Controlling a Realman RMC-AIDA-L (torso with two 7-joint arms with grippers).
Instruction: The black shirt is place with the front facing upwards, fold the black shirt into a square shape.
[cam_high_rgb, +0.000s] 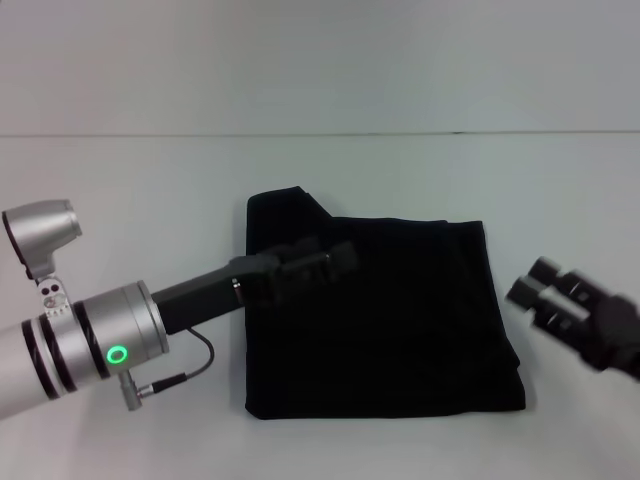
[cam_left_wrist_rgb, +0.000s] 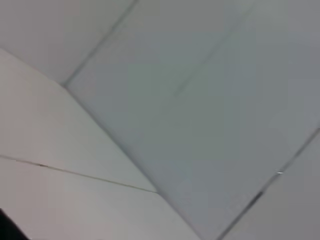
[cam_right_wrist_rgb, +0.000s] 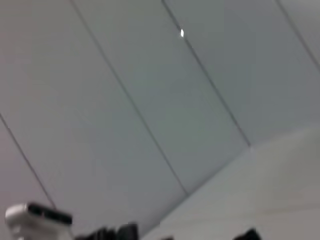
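Observation:
The black shirt (cam_high_rgb: 390, 320) lies on the white table, folded into a rough rectangle with a narrower flap sticking out at its far left corner. No lettering shows on it. My left gripper (cam_high_rgb: 338, 259) reaches in from the left and sits over the shirt's upper left part, black against the black cloth. Off the shirt's right edge, my right gripper (cam_high_rgb: 533, 281) hovers above bare table, open with nothing between its fingers. Both wrist views show mostly pale wall and ceiling panels.
The white table (cam_high_rgb: 140, 200) spreads around the shirt on every side, and its far edge meets a pale wall. A thin cable (cam_high_rgb: 195, 365) hangs under my left forearm near the shirt's left edge.

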